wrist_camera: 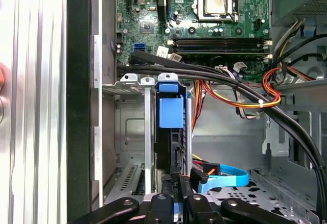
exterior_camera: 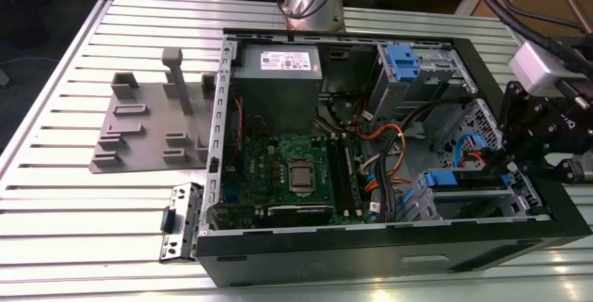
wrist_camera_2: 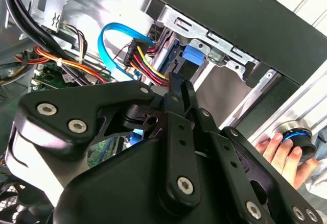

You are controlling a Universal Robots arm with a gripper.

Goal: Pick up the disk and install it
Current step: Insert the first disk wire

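Silvery ribbed metal makes up the counter (exterior_camera: 83,198), and on it lies the open black desktop computer case (exterior_camera: 371,260), its side panel off. Within it, the green motherboard (exterior_camera: 287,170) lies flat with its square processor bare in its socket, and the grey power-supply box with a white sticker (exterior_camera: 278,66) sits at the case's far end in the exterior view. On the exterior view's left, a grey plastic fixture plate with upright posts (exterior_camera: 148,135) rests on the counter beside the case.

The black pincer (exterior_camera: 519,160) reaches into the drive bay at the case corner on the exterior view's right. In the first wrist view its fingers (wrist_camera: 168,188) are drawn narrow, pressed against the end of the disk (wrist_camera: 171,147), a dark flat drive standing on edge in the bay's metal slot with its blue plastic carrier tab (wrist_camera: 170,113) at the far end. It seems seated between the bay rails, though the drive's body is mostly shadowed. A light-blue data cable (wrist_camera: 225,178) lies just beside it. In the second wrist view a person's hand (wrist_camera_2: 283,157) rests on a round blue-ringed knob outside the case.
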